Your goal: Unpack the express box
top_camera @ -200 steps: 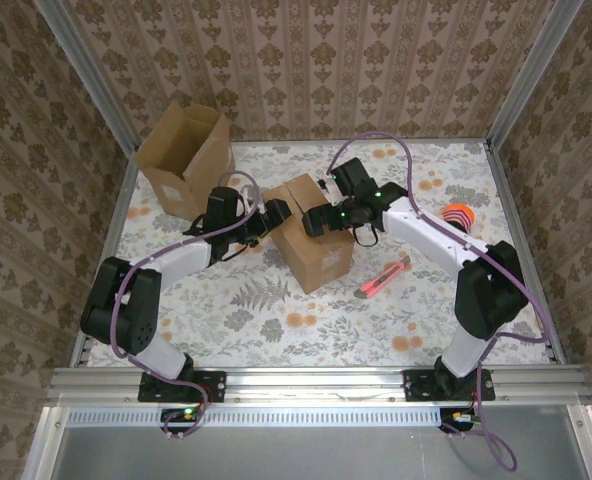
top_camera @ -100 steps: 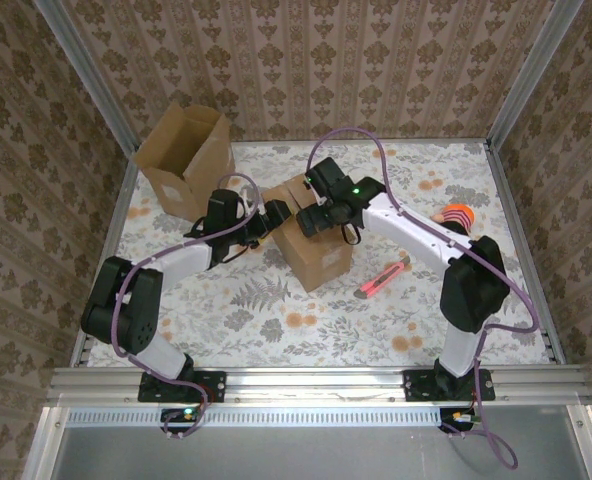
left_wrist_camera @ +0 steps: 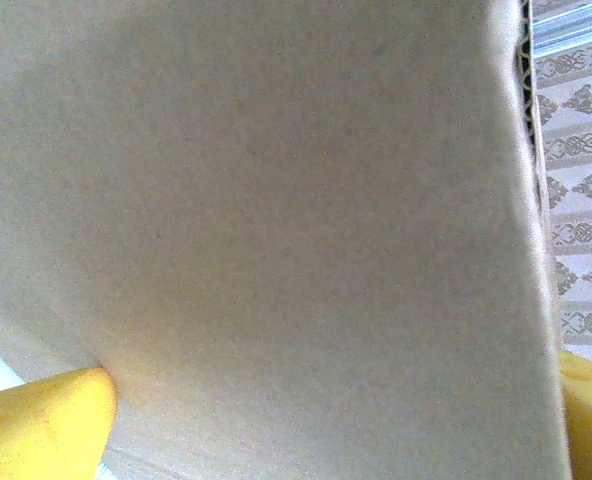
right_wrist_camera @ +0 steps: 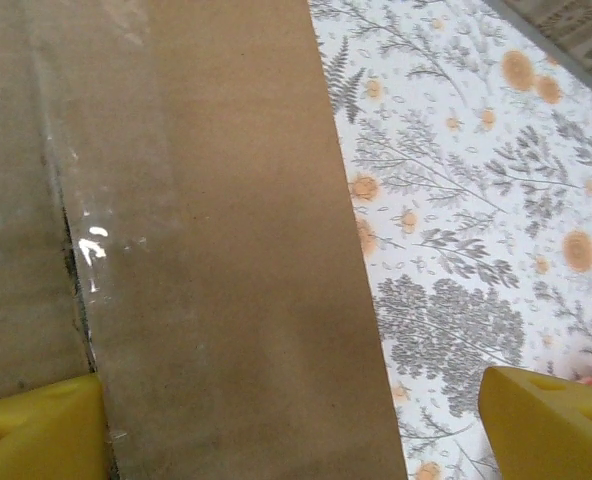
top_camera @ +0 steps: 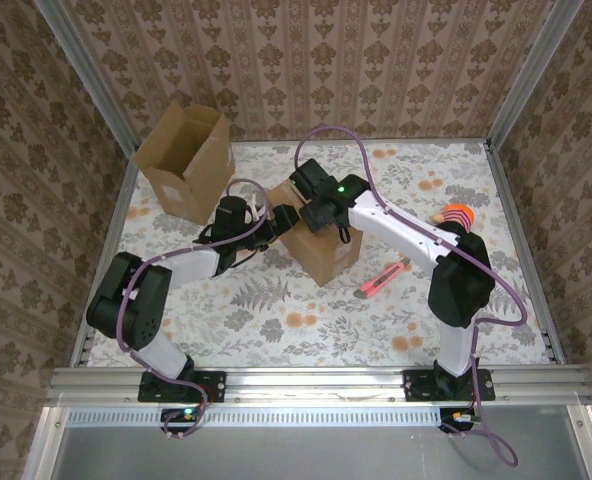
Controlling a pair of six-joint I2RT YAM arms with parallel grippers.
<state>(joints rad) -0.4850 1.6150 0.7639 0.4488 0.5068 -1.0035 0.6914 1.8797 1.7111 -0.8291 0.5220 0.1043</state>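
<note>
The small brown express box [top_camera: 324, 250] stands mid-table. Its top carries a clear-taped seam [right_wrist_camera: 76, 250] that looks slit. My right gripper [top_camera: 319, 212] hovers low over the box top, open. Its yellow fingertips [right_wrist_camera: 551, 420] straddle the right top flap [right_wrist_camera: 226, 250], one at the seam and one past the box edge. My left gripper [top_camera: 284, 222] is open against the box's left side. The plain cardboard wall [left_wrist_camera: 276, 220] sits close between its yellow fingertips [left_wrist_camera: 36, 425].
A larger open cardboard box [top_camera: 186, 160] stands at the back left. A pink box cutter [top_camera: 381, 282] lies on the floral cloth right of the express box. An orange striped object [top_camera: 459, 215] sits by the right arm. Metal frame rails edge the table.
My right gripper has turned and edged back across the box top. The left gripper has pushed in a little to the right, and the box has shifted slightly.
</note>
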